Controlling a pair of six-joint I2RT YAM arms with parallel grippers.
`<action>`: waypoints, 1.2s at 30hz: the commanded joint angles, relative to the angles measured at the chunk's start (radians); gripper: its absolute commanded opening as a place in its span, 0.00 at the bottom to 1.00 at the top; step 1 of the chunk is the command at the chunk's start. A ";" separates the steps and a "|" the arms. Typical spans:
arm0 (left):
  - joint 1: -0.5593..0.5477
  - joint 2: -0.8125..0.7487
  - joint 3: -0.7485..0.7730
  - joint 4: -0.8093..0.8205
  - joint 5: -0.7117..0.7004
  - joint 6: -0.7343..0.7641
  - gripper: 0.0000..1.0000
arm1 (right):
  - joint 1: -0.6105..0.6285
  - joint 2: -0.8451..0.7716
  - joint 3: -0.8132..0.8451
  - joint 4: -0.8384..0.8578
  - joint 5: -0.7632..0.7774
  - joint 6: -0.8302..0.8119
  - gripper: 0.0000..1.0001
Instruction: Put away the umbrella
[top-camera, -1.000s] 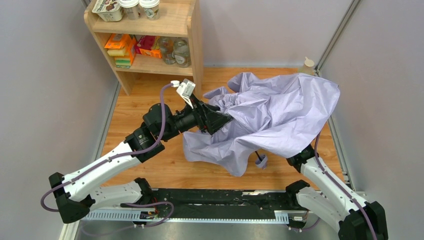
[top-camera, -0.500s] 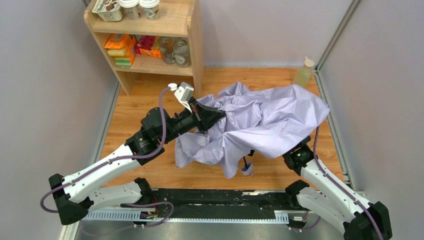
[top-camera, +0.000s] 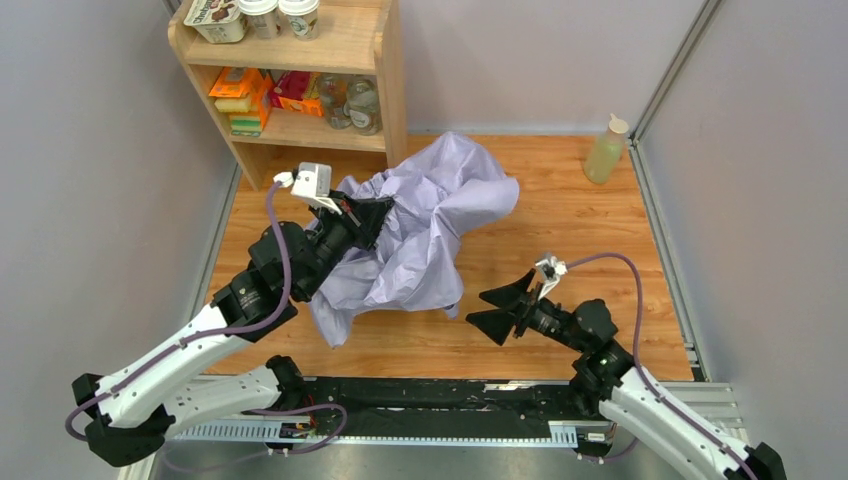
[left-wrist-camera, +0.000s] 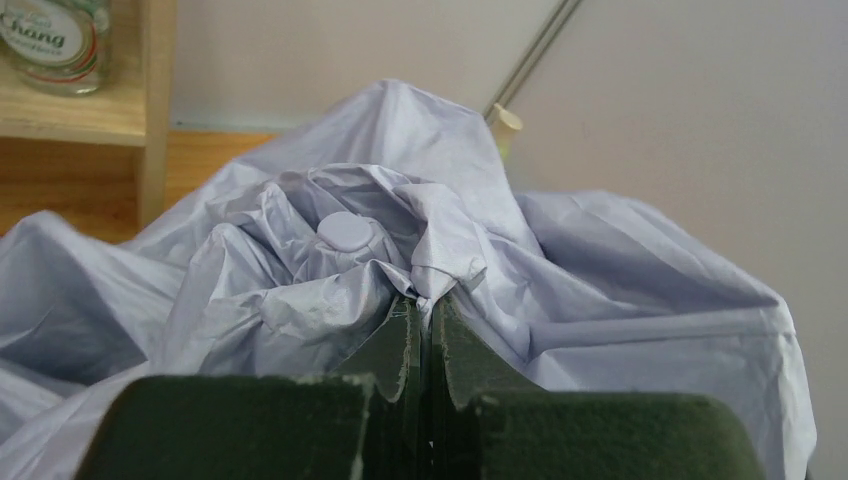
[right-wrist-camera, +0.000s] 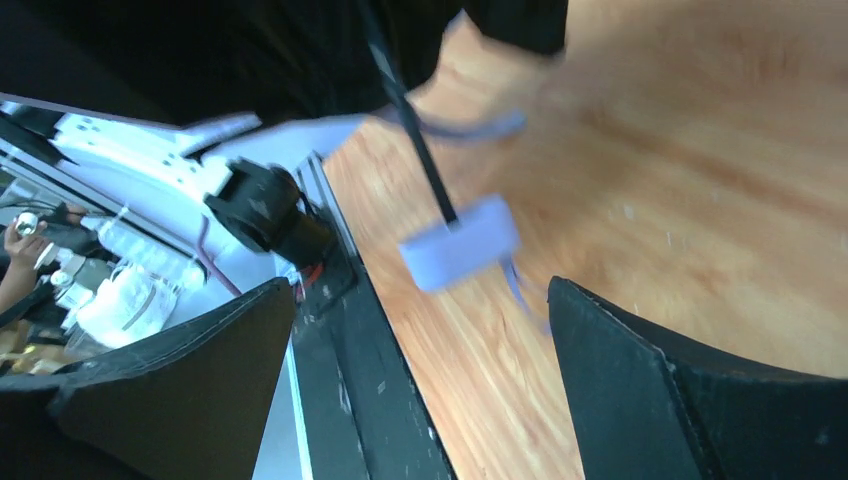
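The umbrella (top-camera: 425, 215) is a crumpled heap of pale lilac fabric held up above the wooden floor, just right of the shelf. My left gripper (top-camera: 372, 213) is at its left side, shut on a fold of the canopy (left-wrist-camera: 600, 270). In the left wrist view the fingertips (left-wrist-camera: 405, 335) pinch fabric just below the round lilac top cap (left-wrist-camera: 345, 232). My right gripper (top-camera: 497, 304) stands open to the right of the heap, holding nothing. In the right wrist view, the blurred lilac handle (right-wrist-camera: 460, 243) on its black shaft (right-wrist-camera: 405, 100) hangs just beyond the spread fingers of the right gripper (right-wrist-camera: 420, 287).
A wooden shelf (top-camera: 385, 80) with boxes, jars and tubs stands at the back left, close to the umbrella. A bottle of yellowish liquid (top-camera: 605, 150) stands at the back right corner. Grey walls close in both sides. A black rail (top-camera: 430, 395) runs along the near edge.
The left gripper has shut on the canopy and pulled it left towards the shelf, where it has collapsed. The right gripper has opened, come out from under the fabric and moved lower.
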 joint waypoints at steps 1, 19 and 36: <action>0.002 0.003 0.049 -0.035 -0.060 -0.064 0.00 | 0.100 -0.146 0.060 -0.004 0.237 -0.172 1.00; 0.002 0.082 0.089 -0.035 0.064 -0.116 0.00 | 0.311 0.583 0.347 0.388 0.273 -0.455 0.52; 0.000 -0.147 0.149 -0.320 0.262 -0.002 0.71 | 0.096 0.450 0.275 0.476 -0.164 -0.363 0.00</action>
